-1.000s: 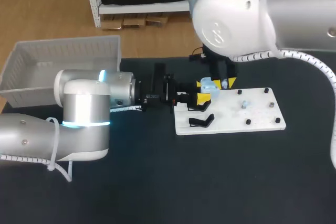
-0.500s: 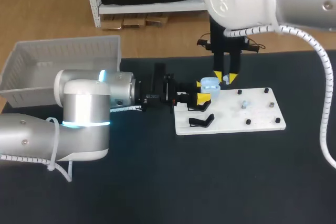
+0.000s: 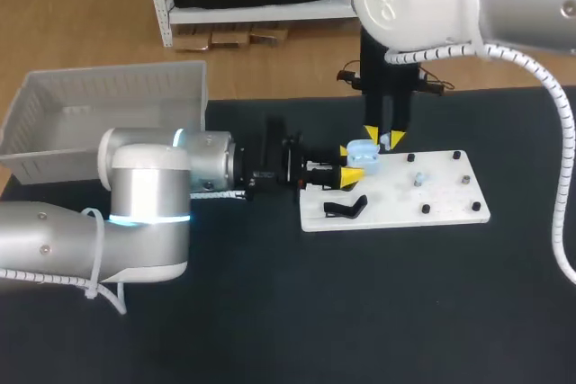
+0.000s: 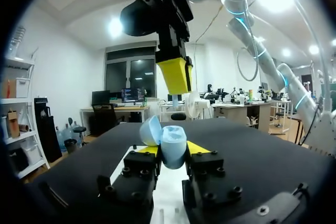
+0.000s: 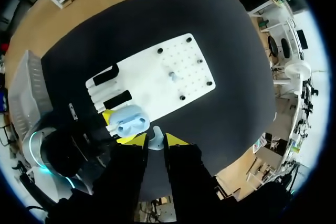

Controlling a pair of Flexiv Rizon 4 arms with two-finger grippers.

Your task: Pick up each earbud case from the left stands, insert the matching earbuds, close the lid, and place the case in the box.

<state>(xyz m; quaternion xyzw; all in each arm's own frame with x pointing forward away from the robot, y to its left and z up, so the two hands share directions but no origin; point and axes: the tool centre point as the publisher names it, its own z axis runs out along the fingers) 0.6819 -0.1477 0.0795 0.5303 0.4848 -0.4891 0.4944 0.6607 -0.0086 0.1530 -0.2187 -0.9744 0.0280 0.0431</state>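
A light blue earbud case (image 3: pixel 363 154) with its lid open is held over the white board's (image 3: pixel 450 204) left end by my left gripper (image 3: pixel 347 162), which is shut on it from both sides. In the left wrist view the case (image 4: pixel 172 146) sits between the yellow tips, lid (image 4: pixel 149 130) tipped aside. My right gripper (image 3: pixel 383 138) hangs pointing down just behind the case, shut on a small pale earbud (image 5: pixel 156 138). The open case (image 5: pixel 128 120) lies just ahead of its tips. Another earbud (image 3: pixel 418 179) stands on the board.
A black stand (image 3: pixel 345 208) sits on the board's near left corner; two black stands (image 5: pixel 116 99) show in the right wrist view. Small black pegs (image 3: pixel 457 156) dot the board. A white basket (image 3: pixel 54 132) stands at the table's far left.
My right arm has swung back and straightened, so its gripper now hangs upright by the case. The left gripper and case have shifted slightly right and nearer.
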